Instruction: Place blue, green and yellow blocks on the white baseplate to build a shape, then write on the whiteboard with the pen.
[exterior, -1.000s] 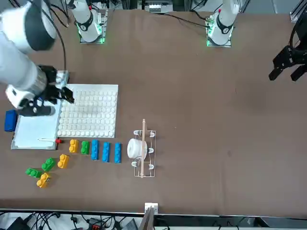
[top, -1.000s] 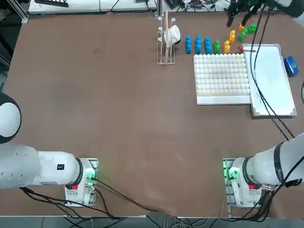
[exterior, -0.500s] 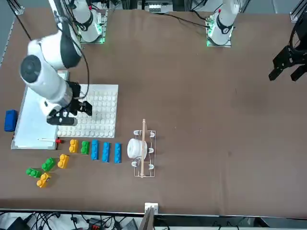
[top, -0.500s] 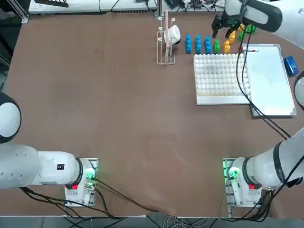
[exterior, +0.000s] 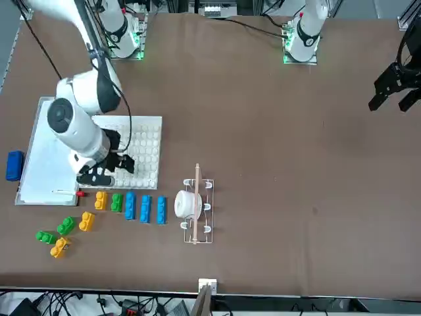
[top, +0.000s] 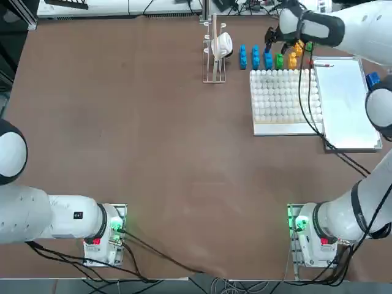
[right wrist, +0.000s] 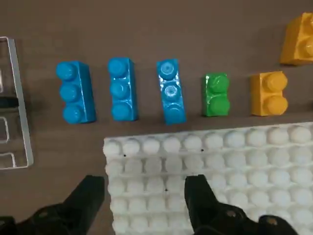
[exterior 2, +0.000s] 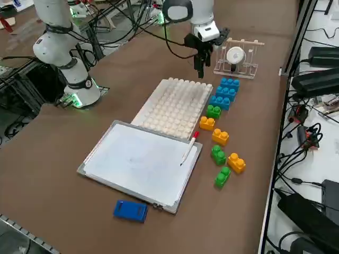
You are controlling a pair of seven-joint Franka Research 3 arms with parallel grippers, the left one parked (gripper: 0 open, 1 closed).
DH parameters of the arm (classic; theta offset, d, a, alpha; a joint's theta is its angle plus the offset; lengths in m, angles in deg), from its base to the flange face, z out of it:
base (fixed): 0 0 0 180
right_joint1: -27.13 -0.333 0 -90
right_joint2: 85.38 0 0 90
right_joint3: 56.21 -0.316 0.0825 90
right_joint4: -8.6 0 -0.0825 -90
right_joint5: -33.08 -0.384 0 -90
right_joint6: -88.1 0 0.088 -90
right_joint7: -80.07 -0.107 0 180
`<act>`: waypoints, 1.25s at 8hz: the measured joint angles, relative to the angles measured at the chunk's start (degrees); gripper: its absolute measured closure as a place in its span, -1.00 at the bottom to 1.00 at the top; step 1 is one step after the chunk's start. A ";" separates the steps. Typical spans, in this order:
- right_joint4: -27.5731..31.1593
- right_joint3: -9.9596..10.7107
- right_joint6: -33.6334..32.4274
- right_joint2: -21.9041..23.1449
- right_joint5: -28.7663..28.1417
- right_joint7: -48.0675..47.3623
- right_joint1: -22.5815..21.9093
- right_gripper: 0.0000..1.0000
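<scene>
Three blue bricks [right wrist: 121, 89] lie side by side in a row on the brown counter [top: 153, 135], with a green brick [right wrist: 215, 94] and a yellow brick [right wrist: 268, 93] continuing the same row. All five sit just beside one edge of the white studded plate [top: 285, 101], none on it. Further out, near the counter's far corner, a loose cluster: two green bricks [exterior 2: 218, 154] and a yellow one [exterior 2: 236, 163], with one more yellow brick [exterior 2: 220, 137] between the cluster and the row.

Right end effector [right wrist: 146, 196]: fingers apart, holding nothing, pointing down over the corner of the studded plate nearest the blue bricks. In the side view it hangs clear above the plate, not touching.

Plate bare, no bricks pressed onto it.

Whiteboard [exterior 2: 139, 161] flat on the counter, touching or just beside the plate along one side. Surface looks unmarked. Pen [exterior 2: 189, 148] lies on the board near the edge closest to the bricks, red end toward the plate. Blue eraser [exterior 2: 130, 210] on the counter beside the board's opposite end.

Small wire rack [top: 214, 52] holding a white roll stands near the blue bricks.
</scene>
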 joint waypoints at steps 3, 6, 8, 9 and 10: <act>-0.27 0.01 8.02 -5.45 0.34 -2.98 -1.76 -1.00; -5.38 0.24 10.08 -9.42 5.31 -2.88 -1.74 -1.00; -10.22 0.36 9.99 -12.71 6.17 -2.64 -1.62 -1.00; -11.77 0.38 9.94 -14.32 6.17 -2.55 -1.60 -1.00; -12.96 0.37 9.94 -15.93 6.25 -2.48 -1.68 -1.00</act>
